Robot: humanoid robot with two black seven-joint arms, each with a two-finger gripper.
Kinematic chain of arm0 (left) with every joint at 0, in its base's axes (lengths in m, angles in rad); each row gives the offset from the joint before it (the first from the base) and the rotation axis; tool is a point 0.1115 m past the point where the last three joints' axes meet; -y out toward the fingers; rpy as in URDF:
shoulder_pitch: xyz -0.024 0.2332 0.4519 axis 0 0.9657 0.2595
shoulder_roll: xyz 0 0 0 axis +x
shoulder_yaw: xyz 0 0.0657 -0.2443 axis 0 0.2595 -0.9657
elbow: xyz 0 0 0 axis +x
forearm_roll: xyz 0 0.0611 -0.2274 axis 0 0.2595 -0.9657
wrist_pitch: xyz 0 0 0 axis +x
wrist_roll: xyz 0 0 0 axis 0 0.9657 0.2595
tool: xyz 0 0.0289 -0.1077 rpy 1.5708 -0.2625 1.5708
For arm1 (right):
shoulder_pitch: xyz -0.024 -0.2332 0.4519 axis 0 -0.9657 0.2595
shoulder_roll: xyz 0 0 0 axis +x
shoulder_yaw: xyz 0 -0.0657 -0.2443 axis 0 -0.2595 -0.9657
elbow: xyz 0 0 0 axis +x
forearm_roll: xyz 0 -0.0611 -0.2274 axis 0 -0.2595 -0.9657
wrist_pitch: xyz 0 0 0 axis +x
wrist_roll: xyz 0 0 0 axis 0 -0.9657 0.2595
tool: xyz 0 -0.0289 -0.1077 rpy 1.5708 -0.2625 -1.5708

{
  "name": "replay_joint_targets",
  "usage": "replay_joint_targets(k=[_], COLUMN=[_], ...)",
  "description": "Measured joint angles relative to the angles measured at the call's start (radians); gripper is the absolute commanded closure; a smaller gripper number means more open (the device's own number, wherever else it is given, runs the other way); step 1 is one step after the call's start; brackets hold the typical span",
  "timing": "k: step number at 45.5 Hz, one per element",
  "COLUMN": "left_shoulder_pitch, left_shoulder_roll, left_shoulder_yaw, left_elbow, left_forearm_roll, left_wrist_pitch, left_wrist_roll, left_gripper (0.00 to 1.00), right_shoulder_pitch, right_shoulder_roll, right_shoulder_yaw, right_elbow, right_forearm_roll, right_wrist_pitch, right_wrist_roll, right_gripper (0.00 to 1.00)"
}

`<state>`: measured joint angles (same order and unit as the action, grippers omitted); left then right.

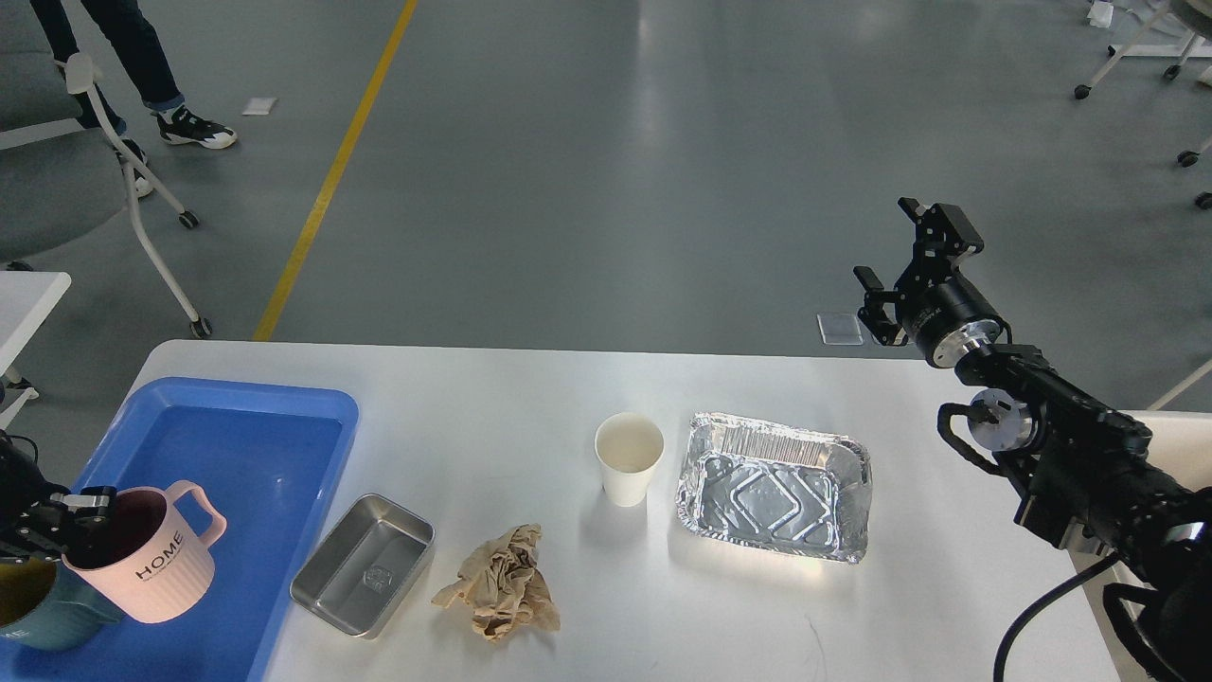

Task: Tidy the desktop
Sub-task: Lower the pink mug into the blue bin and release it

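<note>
The white desktop (530,398) spans the lower part of the head view. At its left end, over the blue tray (237,455), my left gripper (80,511) is shut on the rim of a pink "HOME" mug (151,559), which hangs in the air near a teal mug in the tray. A steel pan (365,565), a crumpled brown paper (500,585), a white paper cup (628,458) and a foil tray (774,486) lie across the middle. My right gripper (900,256) hangs open beyond the far right edge, holding nothing.
A small white table corner (24,294) and a wheeled chair (85,161) stand at the far left, with a person's legs (142,57) behind. Grey floor with a yellow line (331,180) lies past the far edge.
</note>
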<state>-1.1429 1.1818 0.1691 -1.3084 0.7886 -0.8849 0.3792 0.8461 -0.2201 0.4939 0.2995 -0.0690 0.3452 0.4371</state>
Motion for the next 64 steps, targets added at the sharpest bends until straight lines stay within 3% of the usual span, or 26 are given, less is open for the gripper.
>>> replay_joint_targets(k=[23, 64], left_shoulder_pitch=[0.102, 0.19], left_shoulder_roll=[-0.065, -0.197], left_shoulder_yaw=[0.001, 0.003], left_elbow=[0.01, 0.107], left_forearm_roll=[0.033, 0.087], left_wrist_pitch=[0.185, 0.258], left_wrist_roll=[-0.002, -0.002], left_gripper=[1.0, 1.0], right_shoulder_pitch=[0.002, -0.005], right_shoulder_roll=[0.017, 0.016], right_shoulder_yaw=[0.0, 0.0], right_elbow=[0.001, 0.006], right_forearm_roll=[0.0, 0.0], right_wrist_pitch=[-0.002, 0.0], right_wrist_roll=[0.0, 0.0], right_gripper=[0.0, 0.0])
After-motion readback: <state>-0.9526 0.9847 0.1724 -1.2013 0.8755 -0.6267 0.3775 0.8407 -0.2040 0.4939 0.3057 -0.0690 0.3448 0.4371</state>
